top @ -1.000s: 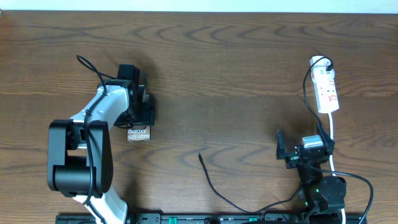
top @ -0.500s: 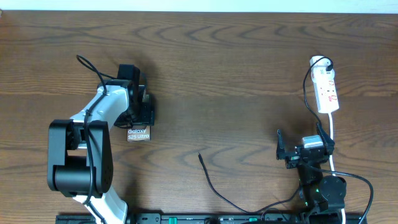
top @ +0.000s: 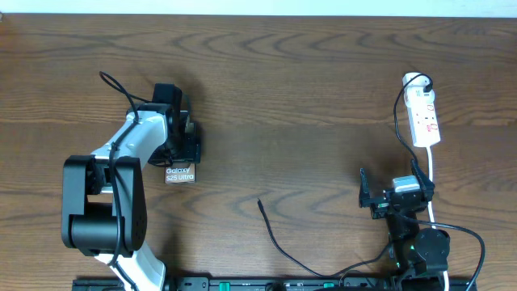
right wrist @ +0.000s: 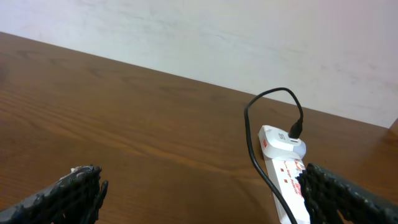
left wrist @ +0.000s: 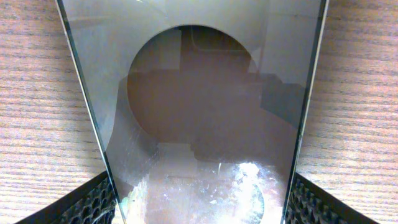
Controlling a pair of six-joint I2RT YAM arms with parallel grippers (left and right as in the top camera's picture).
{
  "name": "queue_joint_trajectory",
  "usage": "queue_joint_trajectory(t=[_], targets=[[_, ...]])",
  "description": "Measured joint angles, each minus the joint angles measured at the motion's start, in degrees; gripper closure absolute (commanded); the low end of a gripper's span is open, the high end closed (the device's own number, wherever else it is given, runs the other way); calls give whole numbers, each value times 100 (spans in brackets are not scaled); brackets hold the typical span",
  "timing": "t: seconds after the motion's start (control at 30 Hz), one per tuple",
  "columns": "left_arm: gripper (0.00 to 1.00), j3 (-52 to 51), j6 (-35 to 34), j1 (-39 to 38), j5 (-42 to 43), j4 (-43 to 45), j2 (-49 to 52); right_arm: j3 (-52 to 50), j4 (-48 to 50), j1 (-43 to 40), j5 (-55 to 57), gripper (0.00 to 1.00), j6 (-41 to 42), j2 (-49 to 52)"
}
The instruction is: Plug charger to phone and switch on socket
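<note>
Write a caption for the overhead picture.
Left gripper holds the phone; the charger lies loose; right gripper sits open near the socket.

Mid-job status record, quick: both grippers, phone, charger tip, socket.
left gripper: closed on the phone, fingers against its two long edges
right gripper: open, empty
phone: under the left gripper, no cable attached
charger: plug tip lying loose, apart from the phone
socket: far right, ahead of the right gripper; switch state unreadable
</note>
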Motion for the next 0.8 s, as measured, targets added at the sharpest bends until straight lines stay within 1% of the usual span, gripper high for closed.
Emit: queue_joint_trajectory(t=[0.37,0.8], targets=[[92,-2,2,0,-2,-9,-68,0,0,0,0,1,0,0],[92,-2,2,0,0,-9,-531,0,0,0,0,1,0,0]])
